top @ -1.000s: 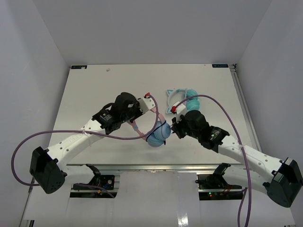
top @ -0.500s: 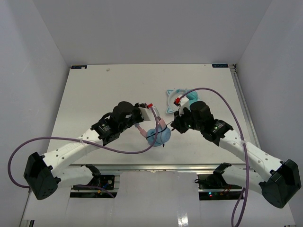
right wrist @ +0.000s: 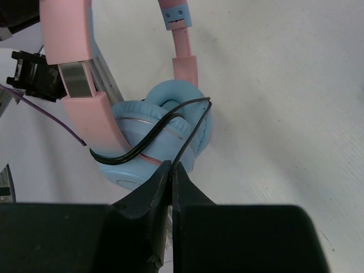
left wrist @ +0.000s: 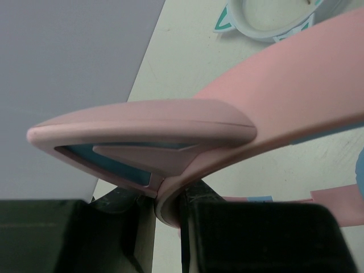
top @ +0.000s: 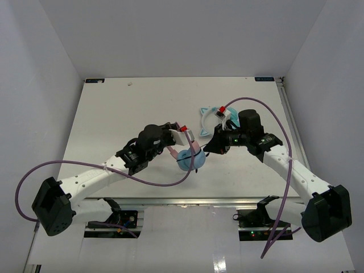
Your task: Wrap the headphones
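You're mid-wrap over the worktop (top: 114, 114): your left claw (top: 181, 134) clamps the headphones (top: 189, 158) by the headband (left wrist: 296, 74), your right claw (right wrist: 172, 169) pinches the cable (right wrist: 196, 103) (one turn crosses the ear cups (right wrist: 165, 142)), so next carry it round, taut.

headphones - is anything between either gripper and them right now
Nothing visible. The left gripper is clamped on the pink headband of the headphones, and the right gripper pinches their black cable. The other cat-ear pair lies off to the side.
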Controlling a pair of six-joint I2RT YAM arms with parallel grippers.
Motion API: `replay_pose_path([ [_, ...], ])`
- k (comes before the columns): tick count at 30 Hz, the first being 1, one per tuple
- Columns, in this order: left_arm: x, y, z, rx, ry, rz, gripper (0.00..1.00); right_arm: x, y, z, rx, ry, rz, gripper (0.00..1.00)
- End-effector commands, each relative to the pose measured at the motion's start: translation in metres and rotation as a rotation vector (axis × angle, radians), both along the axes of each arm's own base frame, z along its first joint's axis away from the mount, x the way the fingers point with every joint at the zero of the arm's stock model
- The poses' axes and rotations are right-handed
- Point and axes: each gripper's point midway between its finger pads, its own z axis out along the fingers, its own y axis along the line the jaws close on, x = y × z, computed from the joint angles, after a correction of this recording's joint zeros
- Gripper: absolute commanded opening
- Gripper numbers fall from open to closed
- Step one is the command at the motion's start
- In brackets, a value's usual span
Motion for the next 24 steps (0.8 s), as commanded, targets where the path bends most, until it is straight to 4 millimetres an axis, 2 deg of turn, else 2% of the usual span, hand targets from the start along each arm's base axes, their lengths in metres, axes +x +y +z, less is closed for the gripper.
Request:
replay_pose_path([
  [1,0.000,0.049,-0.054,0.308,0.069,0.109,0.00,-0.012,0.013,0.076,0.197,-0.116,0.152,0.08],
  [15,0.002,0.051,-0.051,0.292,0.067,0.136,0.00,-0.009,0.012,0.066,0.191,-0.080,0.116,0.08],
  [19,0.003,0.050,-0.056,0.299,0.092,0.143,0.00,-0.001,0.009,0.060,0.164,-0.084,0.059,0.08],
  [24,0.001,0.047,-0.069,0.327,0.178,0.148,0.00,0.017,-0.003,0.039,0.077,-0.091,-0.077,0.08],
])
